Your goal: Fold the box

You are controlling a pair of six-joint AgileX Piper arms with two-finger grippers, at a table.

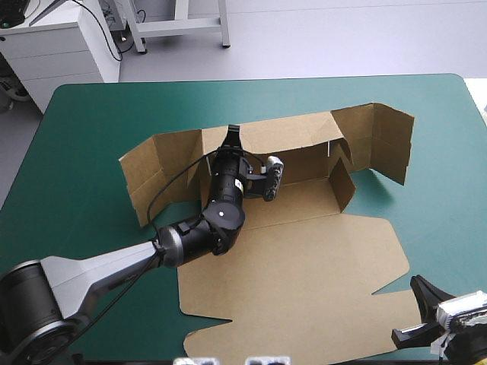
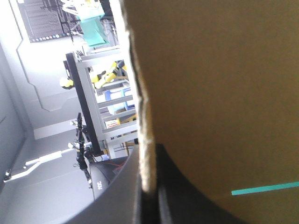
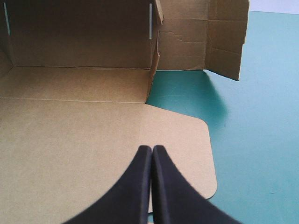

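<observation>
**Inspector:** Position of the box?

**Assistant:** The box (image 1: 304, 266) sits mid-table on the teal-green cover (image 1: 449, 167) and is partly raised. The lid (image 1: 297, 300) lies flat toward the table's near edge. The far wall (image 1: 293, 135) stands upright.

**Inspector:** Ends of the sheet?

**Assistant:** At the right end a short side wall (image 1: 342, 182) stands upright. Beyond it the right flap (image 1: 384, 141) stands on the cover, angled outward. The left flap (image 1: 156, 173) is also raised and splayed open.

**Inspector:** Left gripper?

**Assistant:** The left gripper (image 1: 232, 134) is at the top edge of the far wall, toward its left end. Its own view shows the raw board edge running between the black fingers (image 2: 177, 196). They are clenched on that edge, so it is grasping the box.

**Inspector:** Right gripper?

**Assistant:** The right gripper (image 3: 152, 148) is clenched on nothing, its fingers meeting in a single point. It is near the table's near right corner and points across the lid toward the far wall. The lid's rounded corner tab (image 3: 196, 154) is just beside its tips. I cannot tell whether the tips touch the board.
</observation>
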